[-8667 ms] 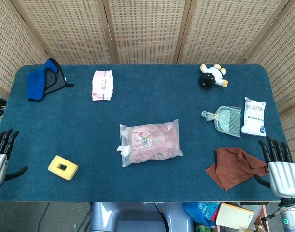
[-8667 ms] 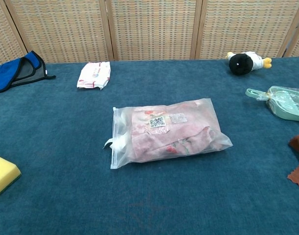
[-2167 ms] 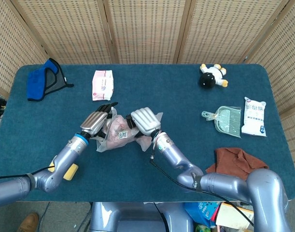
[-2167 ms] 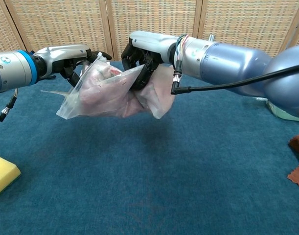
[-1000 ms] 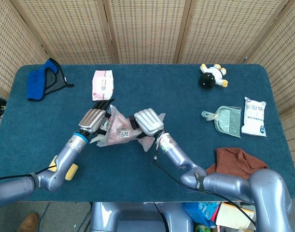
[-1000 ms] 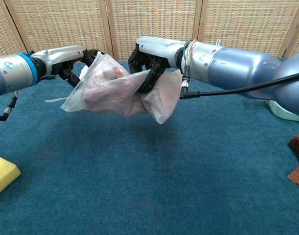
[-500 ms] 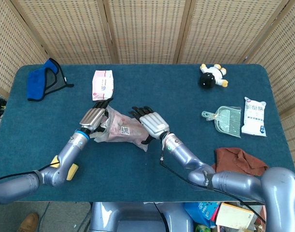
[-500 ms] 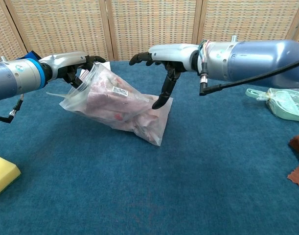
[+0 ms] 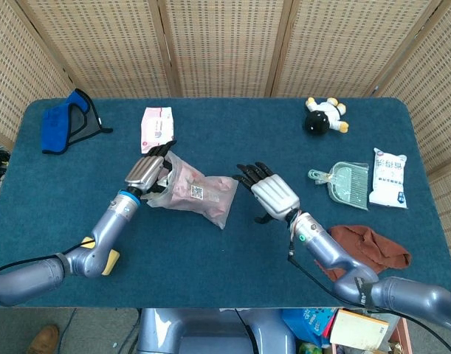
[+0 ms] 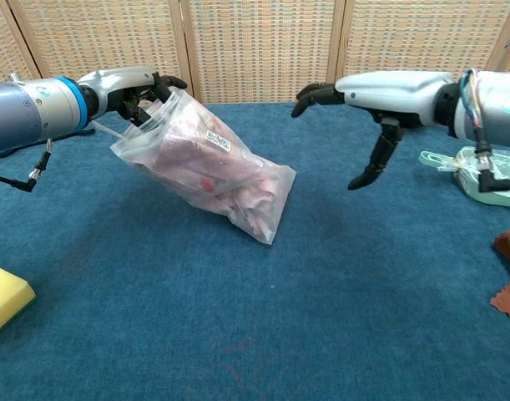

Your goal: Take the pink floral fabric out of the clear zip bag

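The clear zip bag (image 9: 198, 192) (image 10: 213, 171) hangs tilted, its lower corner touching the blue table. The pink floral fabric (image 10: 206, 169) is still inside it, bunched toward the low end. My left hand (image 9: 148, 172) (image 10: 136, 94) grips the bag's upper end by the zip edge. My right hand (image 9: 273, 195) (image 10: 373, 104) hovers to the right of the bag, apart from it, fingers spread and holding nothing.
A yellow sponge block (image 10: 2, 296) lies at the front left. A white packet (image 9: 156, 129) and a blue cloth (image 9: 69, 122) sit at the back left. To the right are a plush toy (image 9: 323, 115), a green dustpan (image 9: 343, 183), a white pouch (image 9: 387, 177) and a brown rag (image 9: 369, 249).
My right hand has let go of the bag and drawn off to the right with fingers spread. The bag's free end has dropped to the table while my left hand keeps its hold.
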